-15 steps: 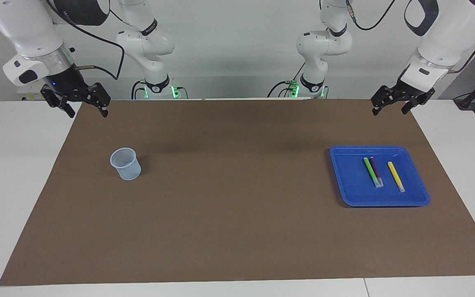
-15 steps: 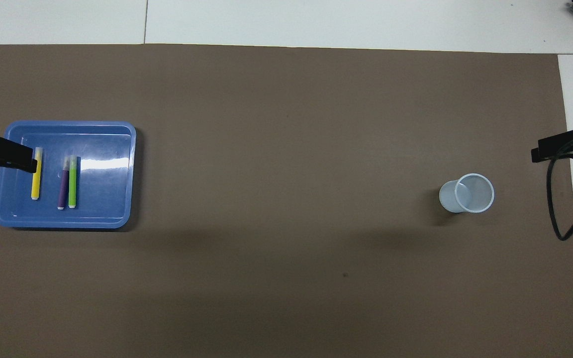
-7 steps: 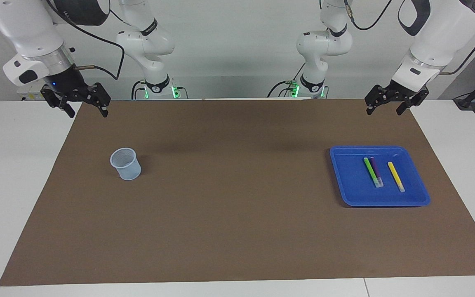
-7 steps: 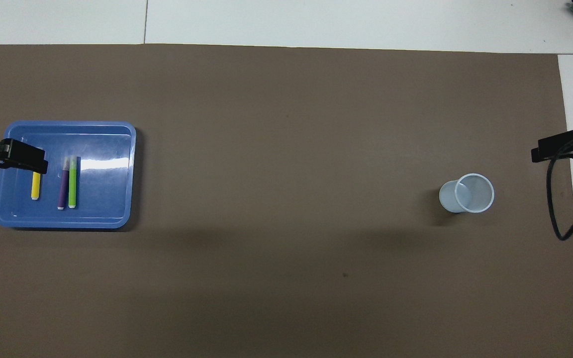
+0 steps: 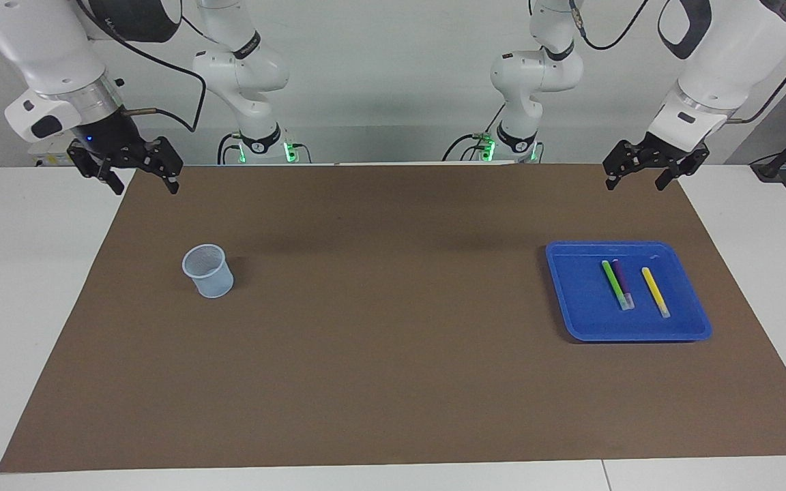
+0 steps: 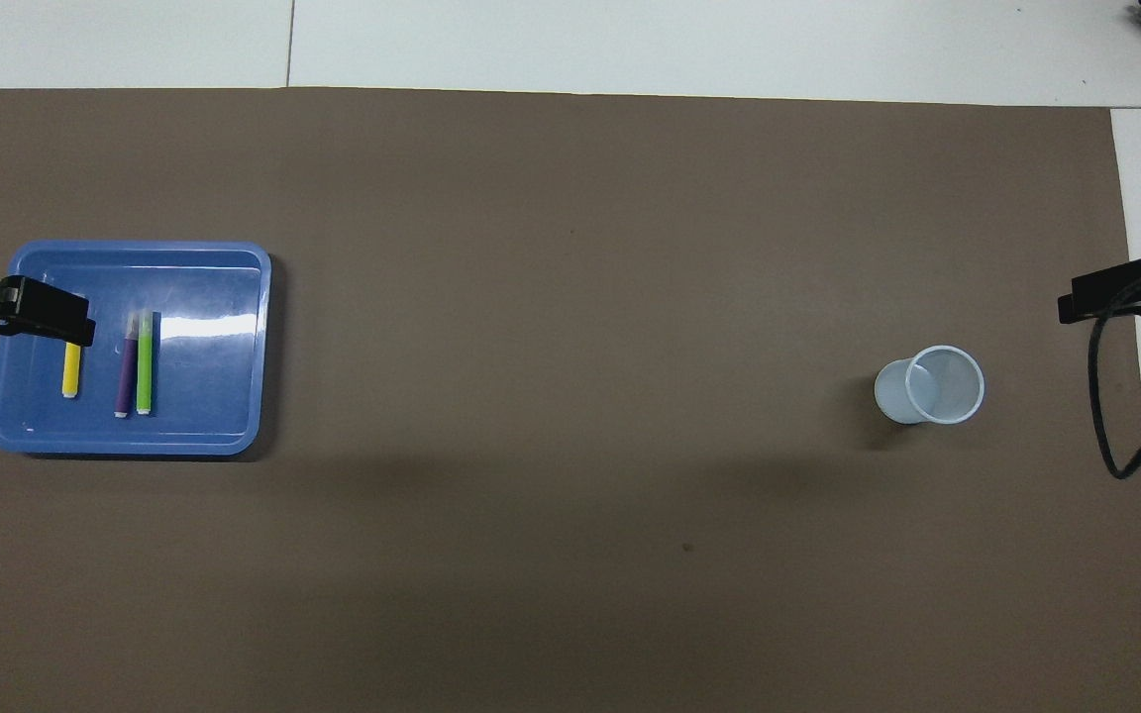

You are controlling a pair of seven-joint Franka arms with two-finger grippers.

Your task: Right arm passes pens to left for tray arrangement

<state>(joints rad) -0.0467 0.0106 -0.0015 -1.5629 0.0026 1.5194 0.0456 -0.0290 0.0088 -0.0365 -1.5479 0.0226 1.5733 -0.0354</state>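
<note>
The blue tray [image 5: 584,300] [image 6: 204,396] lies on the brown mat at the left arm's end of the table. Three pens lie in it, side by side: the green [image 5: 615,283] [image 6: 144,366] touching the purple [image 5: 617,265] [image 6: 124,371], and the yellow [image 5: 655,291] [image 6: 70,376] apart from them. My left gripper [image 5: 635,183] hangs open and empty, high over the tray's outer edge. In the overhead view one of its fingers [image 6: 41,319] covers the yellow pen's end. My right gripper [image 5: 146,187] waits open and empty over the mat's edge at the right arm's end.
A small pale blue cup [image 5: 209,271] [image 6: 932,386] stands upright on the brown mat [image 5: 393,341] toward the right arm's end. White table borders the mat on three sides. A black cable [image 6: 1110,436] hangs from the right arm.
My left gripper has shifted slightly toward the table's middle, so it covers the yellow pen's end from above. It has been still for the last half second. Right arm, pens and cup unmoved.
</note>
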